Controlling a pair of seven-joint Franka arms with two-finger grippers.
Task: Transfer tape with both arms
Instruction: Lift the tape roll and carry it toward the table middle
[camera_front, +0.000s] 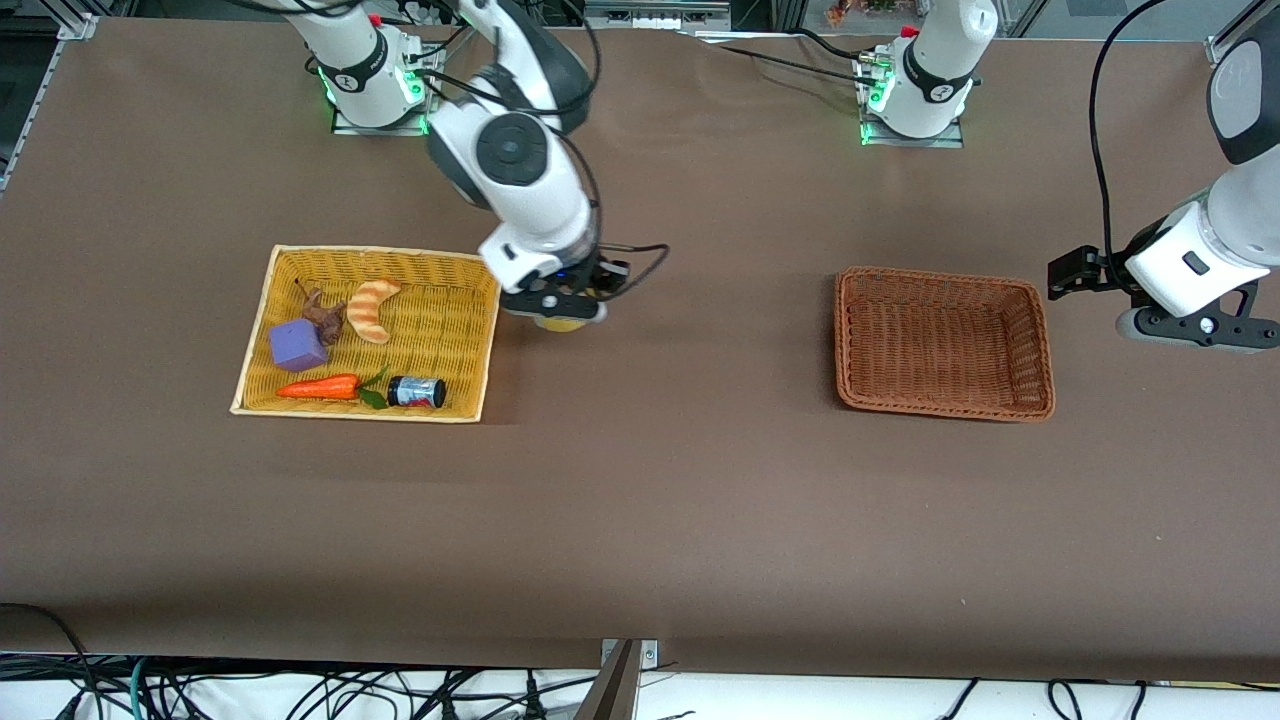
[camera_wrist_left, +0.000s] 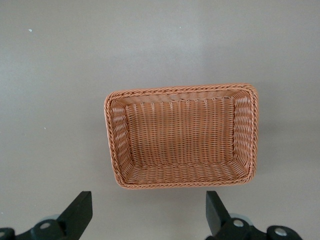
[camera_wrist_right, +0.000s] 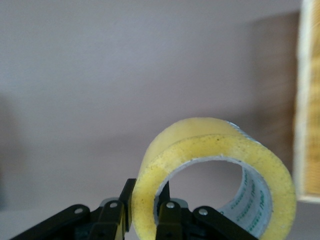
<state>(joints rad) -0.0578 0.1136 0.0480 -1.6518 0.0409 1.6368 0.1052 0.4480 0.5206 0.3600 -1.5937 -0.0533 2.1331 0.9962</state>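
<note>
Your right tool (camera_front: 556, 312) grips the tape (camera_wrist_right: 215, 172) over the desk (camera_front: 650, 480) beside the yellow basket (camera_front: 470, 400); handover remains. Left tool (camera_wrist_left: 145, 220), wide, waits above the brown basket (camera_wrist_left: 113, 150).

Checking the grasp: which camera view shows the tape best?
The right wrist view. There the tape fills the lower right of the frame, with the right end effector shut on its wall, one finger inside the hole. The front view shows only a yellow sliver under that end effector, beside the yellow basket. The left wrist view shows none of it.
</note>
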